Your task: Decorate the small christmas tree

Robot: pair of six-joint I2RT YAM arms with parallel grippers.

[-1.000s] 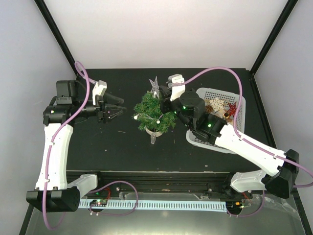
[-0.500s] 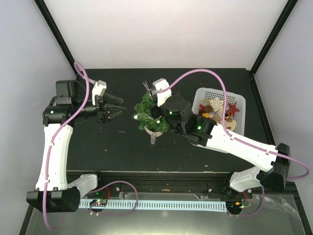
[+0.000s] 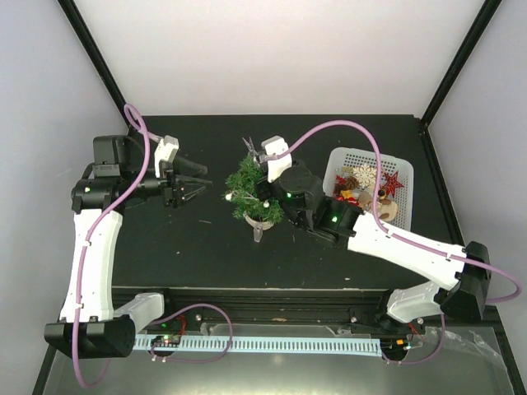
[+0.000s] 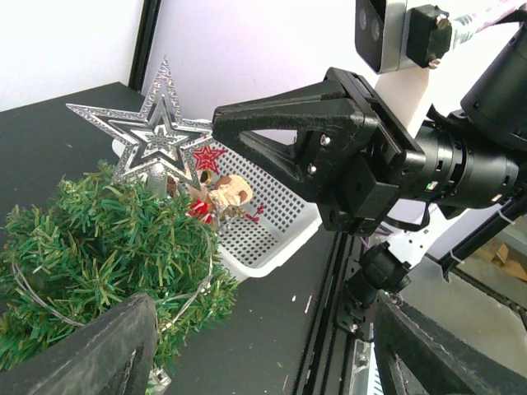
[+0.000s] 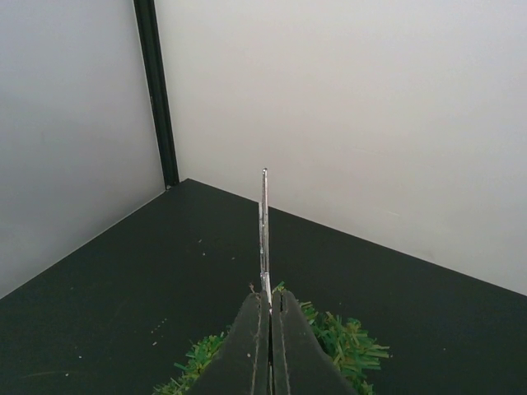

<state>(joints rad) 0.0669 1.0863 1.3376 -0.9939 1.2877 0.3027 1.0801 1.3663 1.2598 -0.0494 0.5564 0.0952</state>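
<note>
White walls with black corner posts enclose a black desk (image 3: 206, 247).

Layout: the white mesh basket (image 3: 362, 152) of ornaments sits at the right rear. The small christmas tree (image 3: 257, 193) stands mid-desk in its white pot, just left of the basket and between the two arms.

Right fingers (image 5: 268, 304): pinched shut on the silver star topper (image 4: 156, 132), gripping one side point. From the right wrist camera the star is edge-on, a thin blade rising straight out of the closed tips. It stands upright at the tree's crown; whether its stem is seated on the top sprig I cannot tell.

Left fingers (image 3: 200, 181): spread wide and empty, aimed at the tree from the left and apart from it.

Step in hand, as judged: fitting the star onto the top.

Notes for doing it well:
- Keep the star vertical and bring it down along the trunk line, not at a slant.
- The tree looks light, so side load from the right could tip the pot. The left fingers are not steadying it.
- The thin light wire (image 4: 49, 300) loops through the branches; keep the fingertips above it.
- Let go only when the star stands unaided, then withdraw upward.
</note>
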